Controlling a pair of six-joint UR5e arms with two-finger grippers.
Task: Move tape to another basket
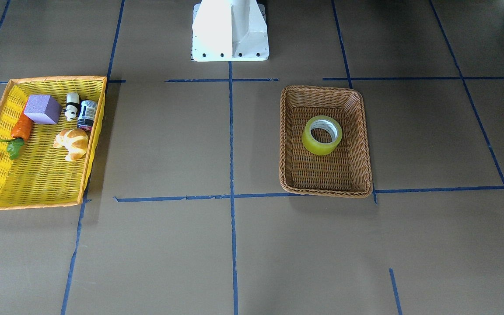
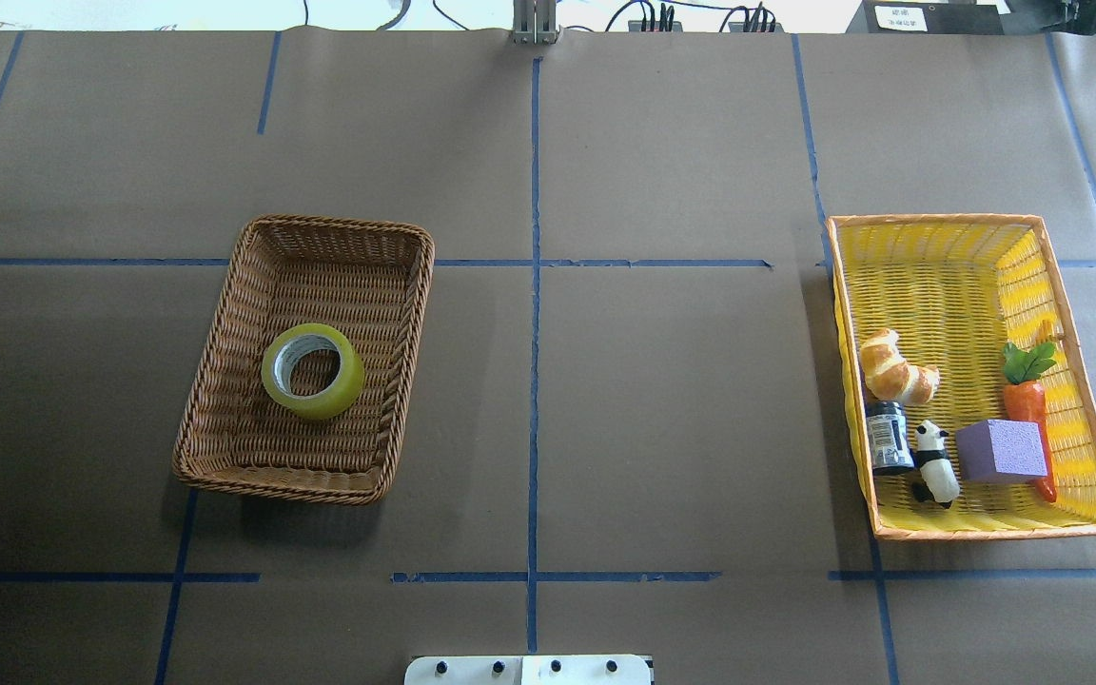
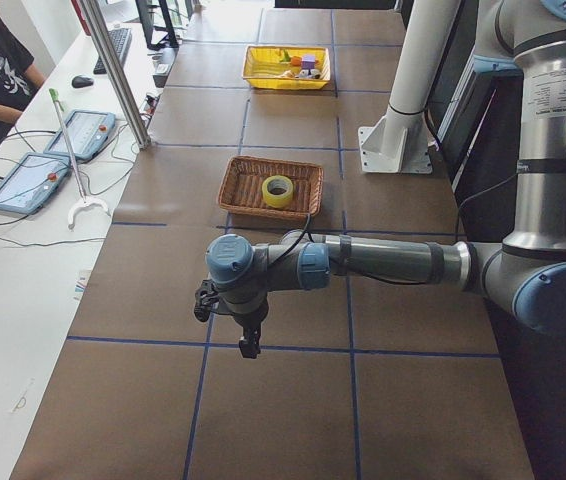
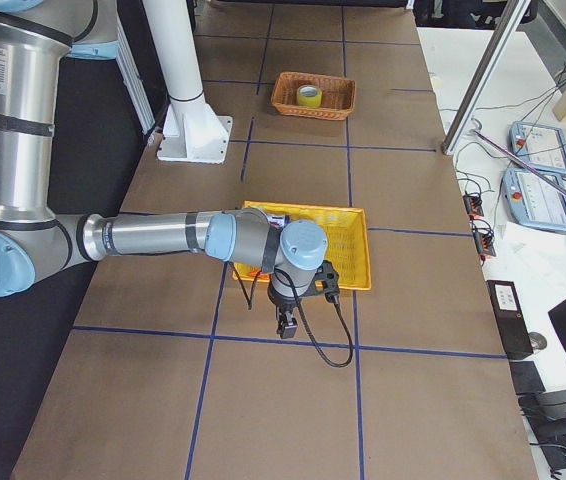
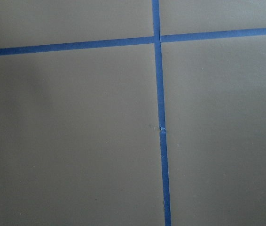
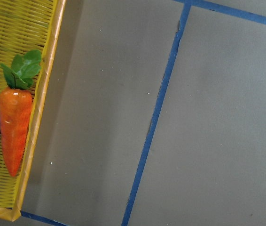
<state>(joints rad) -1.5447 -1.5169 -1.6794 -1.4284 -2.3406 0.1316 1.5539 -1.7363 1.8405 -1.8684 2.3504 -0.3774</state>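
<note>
The yellow-green tape roll point(image 1: 318, 148) lies flat in the middle of the brown wicker basket point(image 1: 325, 89). Both also show in the overhead view, the tape point(image 2: 322, 405) inside the basket point(image 2: 339, 225) on the table's left half. My left gripper point(image 3: 249, 345) shows only in the exterior left view, hanging over bare table well short of the basket point(image 3: 235, 186); I cannot tell if it is open or shut. My right gripper point(image 4: 285, 328) shows only in the exterior right view, beside the yellow tray; I cannot tell its state either.
A shallow yellow tray with orange rim point(image 2: 938, 221) on the table's right half holds a croissant point(image 2: 895, 369), a dark can point(image 2: 887, 438), a panda figure point(image 2: 934, 462), a purple block point(image 2: 1001, 451) and a carrot point(image 6: 13, 127). Blue tape lines cross the brown table cover.
</note>
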